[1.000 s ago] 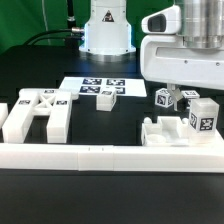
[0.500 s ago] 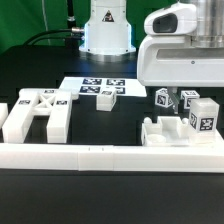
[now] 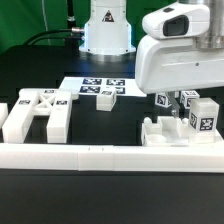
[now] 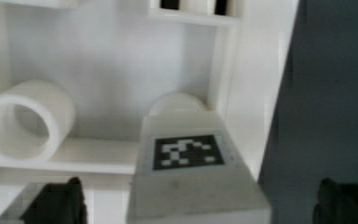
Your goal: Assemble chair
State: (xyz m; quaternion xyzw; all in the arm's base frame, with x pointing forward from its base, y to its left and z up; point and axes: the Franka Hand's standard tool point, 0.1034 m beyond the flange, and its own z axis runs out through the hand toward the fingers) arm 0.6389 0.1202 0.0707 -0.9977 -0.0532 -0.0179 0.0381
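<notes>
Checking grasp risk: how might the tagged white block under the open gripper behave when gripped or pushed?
The tagged block looks like chunky moulded plastic, so probably stiff. Its smooth faces may slip if the gripper pinches off-centre. Flat-sided and beside another white part, it should slide or jam rather than roll.

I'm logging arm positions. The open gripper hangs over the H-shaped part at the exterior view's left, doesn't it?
Not quite. The open gripper hangs over the tagged blocks at the exterior view's right, not over the H-shaped part, which lies apart at the left. The exterior view shows this.
</notes>
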